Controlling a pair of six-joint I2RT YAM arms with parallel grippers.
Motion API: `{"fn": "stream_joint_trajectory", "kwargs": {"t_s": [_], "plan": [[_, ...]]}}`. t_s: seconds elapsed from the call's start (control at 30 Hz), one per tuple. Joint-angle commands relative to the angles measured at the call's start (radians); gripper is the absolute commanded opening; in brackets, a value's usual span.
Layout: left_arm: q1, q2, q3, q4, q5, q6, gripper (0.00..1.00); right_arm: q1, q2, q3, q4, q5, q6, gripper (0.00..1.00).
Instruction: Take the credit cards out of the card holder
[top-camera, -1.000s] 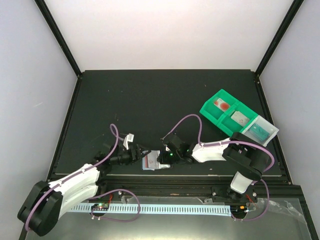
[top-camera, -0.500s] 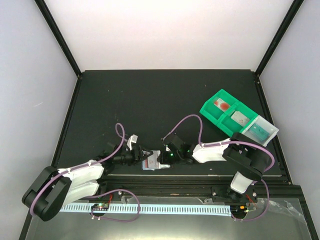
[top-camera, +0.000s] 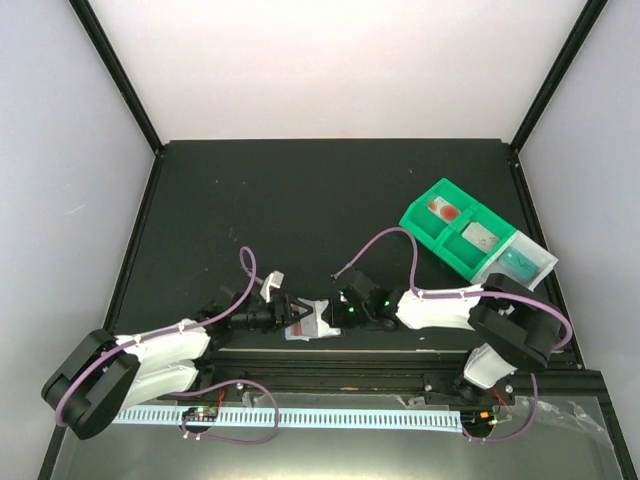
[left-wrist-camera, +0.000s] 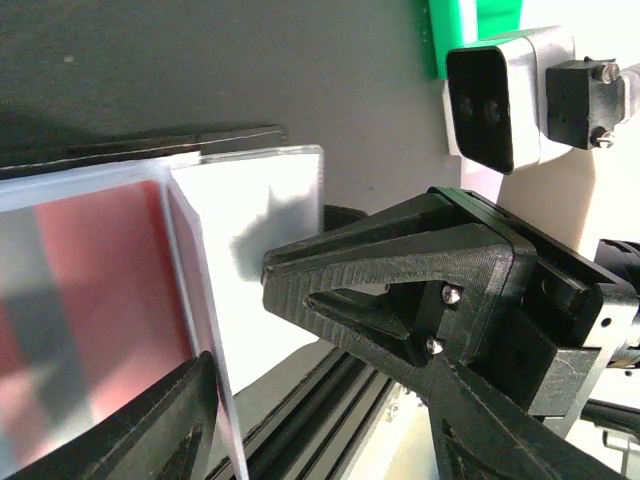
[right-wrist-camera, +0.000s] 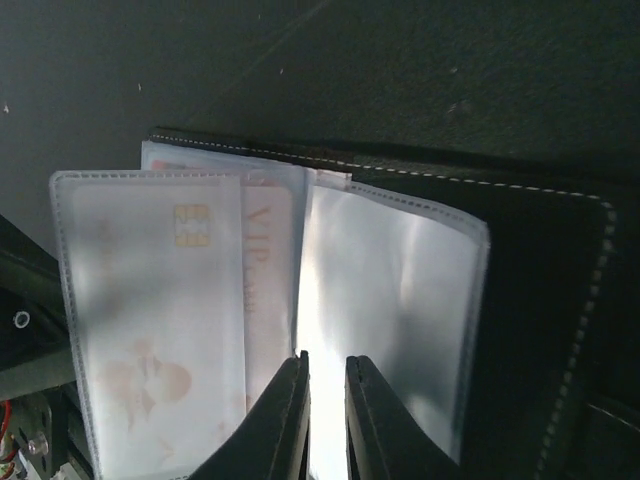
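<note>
Cards (top-camera: 443, 209) sit in green tray (top-camera: 440, 250); card holder (right-wrist-camera: 540, 300) open, chip card (right-wrist-camera: 160, 330) in clear pocket (right-wrist-camera: 400, 320). Right tool (right-wrist-camera: 326, 362) barely open; left tool (top-camera: 288, 318), I cannot tell.

The letters "VIP" are printed in pale red, turned on their side, on a light credit card (right-wrist-camera: 268, 300) held in a clear pocket (right-wrist-camera: 400, 300) of the card holder (right-wrist-camera: 540, 300). On the front credit card (right-wrist-camera: 150, 330) a gold chip and a faint reddish emblem are seen, too blurred to be read.
</note>
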Motion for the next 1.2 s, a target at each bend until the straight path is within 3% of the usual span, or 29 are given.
{"fn": "stream_joint_trajectory", "kwargs": {"t_s": [0.0, 0.53, 1.03, 1.17], "plan": [[-0.031, 0.008, 0.059, 0.044, -0.023, -0.008, 0.6, 0.004, -0.061, -0.008, -0.084, 0.096, -0.027, 0.11], [-0.131, 0.106, 0.117, 0.074, -0.056, 0.005, 0.58, -0.005, -0.23, -0.044, -0.205, 0.273, -0.041, 0.1], [-0.134, 0.119, 0.137, 0.04, -0.059, 0.041, 0.56, -0.005, -0.303, -0.057, -0.199, 0.287, -0.036, 0.1], [-0.134, 0.1, 0.16, -0.073, -0.108, 0.077, 0.55, -0.005, -0.301, -0.058, -0.161, 0.247, -0.041, 0.1]]}}
